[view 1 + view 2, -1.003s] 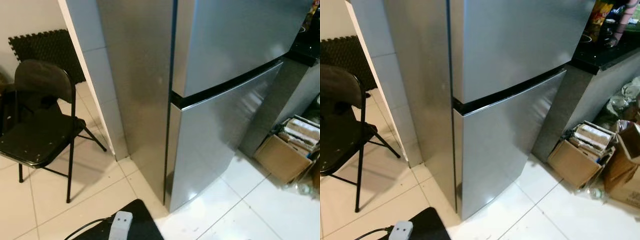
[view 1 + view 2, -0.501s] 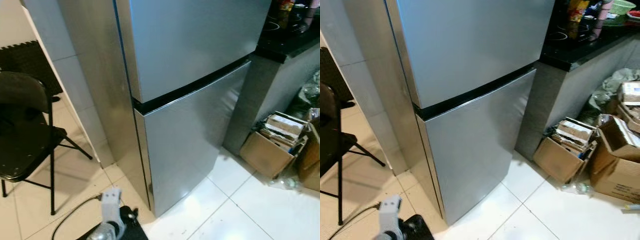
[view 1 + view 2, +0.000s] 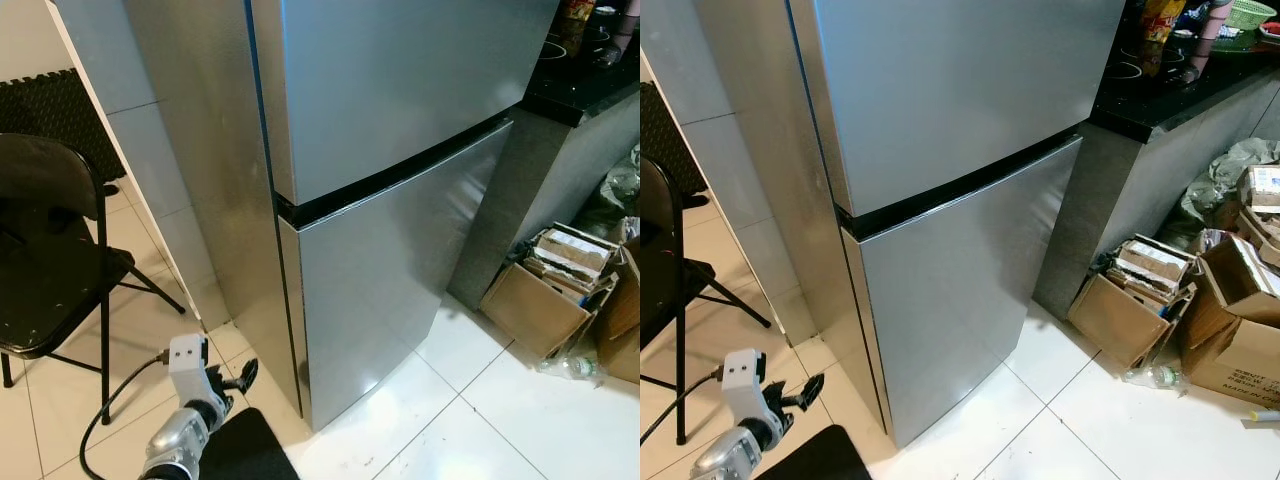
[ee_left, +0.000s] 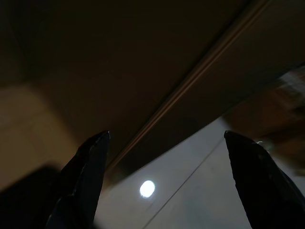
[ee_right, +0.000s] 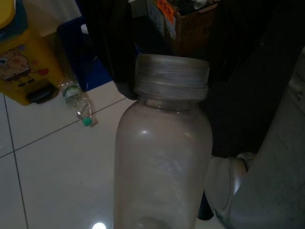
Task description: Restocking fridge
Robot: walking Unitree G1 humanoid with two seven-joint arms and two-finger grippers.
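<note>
The fridge (image 3: 400,110) is a tall stainless two-door unit, and both its upper door and lower door (image 3: 390,290) are shut. My left gripper (image 3: 240,378) is low above the floor, just left of the fridge's front corner. Its two black fingers (image 4: 90,162) stand wide apart and open, with nothing between them. In the right wrist view my right gripper (image 5: 171,71) is shut on a frosted plastic bottle (image 5: 162,157), holding it at the ribbed cap.
A black folding chair (image 3: 50,250) stands left, beside a white tiled pillar (image 3: 150,150). Right of the fridge are a black countertop (image 3: 585,85), cardboard boxes (image 3: 550,290) and a loose bottle (image 3: 1155,377). A yellow bin (image 5: 24,57) appears in the right wrist view.
The camera has swung right and then settled. My left arm has risen into view, and its gripper now reaches toward the fridge's lower left corner.
</note>
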